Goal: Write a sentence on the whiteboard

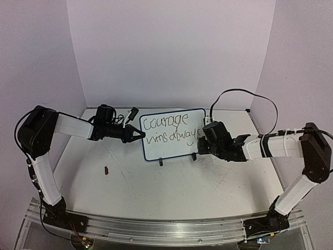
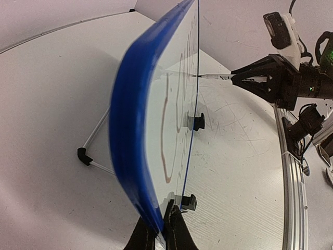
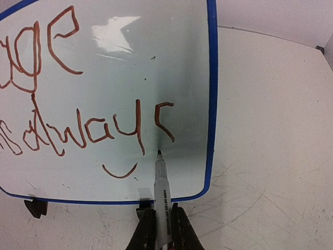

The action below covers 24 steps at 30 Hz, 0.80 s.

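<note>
The whiteboard [image 1: 179, 147] stands upright on two black clip feet [image 1: 161, 162] at mid-table. The sentence [image 1: 165, 123] reads "Courage" over "wins always"; its reddish-brown end [image 3: 86, 133] has a small curve beneath. My left gripper [image 2: 158, 233] is shut on the board's blue frame [image 2: 127, 130] at its left edge [image 1: 141, 134]. My right gripper [image 3: 162, 225] is shut on a white marker [image 3: 161, 187]. The marker's tip [image 3: 158, 152] meets the board just below the last "s". The left wrist view shows that marker [image 2: 214, 76] reaching the board face from the right gripper [image 2: 244, 79].
A small dark red piece [image 1: 106, 170] lies on the table left of the board. A wire stand leg [image 2: 96, 136] props the board from behind. A black cable [image 1: 244, 92] loops at the back right. White walls close in three sides; a metal rail [image 1: 166, 229] runs along the near edge.
</note>
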Motion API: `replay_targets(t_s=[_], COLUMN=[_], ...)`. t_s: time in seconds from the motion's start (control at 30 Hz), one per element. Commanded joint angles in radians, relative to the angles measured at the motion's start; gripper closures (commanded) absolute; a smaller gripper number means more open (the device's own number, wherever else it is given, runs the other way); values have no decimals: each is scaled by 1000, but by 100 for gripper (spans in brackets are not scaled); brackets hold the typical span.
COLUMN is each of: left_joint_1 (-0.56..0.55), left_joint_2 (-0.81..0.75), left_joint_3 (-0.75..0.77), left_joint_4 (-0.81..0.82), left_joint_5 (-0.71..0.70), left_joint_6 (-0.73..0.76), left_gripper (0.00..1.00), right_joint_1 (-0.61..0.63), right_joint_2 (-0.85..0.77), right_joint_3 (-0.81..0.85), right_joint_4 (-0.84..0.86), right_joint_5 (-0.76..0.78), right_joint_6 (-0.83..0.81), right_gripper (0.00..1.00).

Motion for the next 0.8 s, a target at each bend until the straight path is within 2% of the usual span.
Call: replay_targets(t_s=[0.0,0.33,0.77], left_joint_1=[12,11,11], left_joint_2=[4,6,7], left_joint_3=[12,13,15], left_joint_4=[-43,-42,-43], left_joint_5=[-179,-176,-178], left_joint_6=[83,82,83], left_gripper=[100,100,100], right_joint_1=[13,-8,-39], right_joint_2=[21,-76,-66], right_joint_3=[44,-28,-29], right_joint_4=[23,6,3], right_joint_5=[6,48,39], right_joint_6=[11,28,24], right_gripper=[100,100,100])
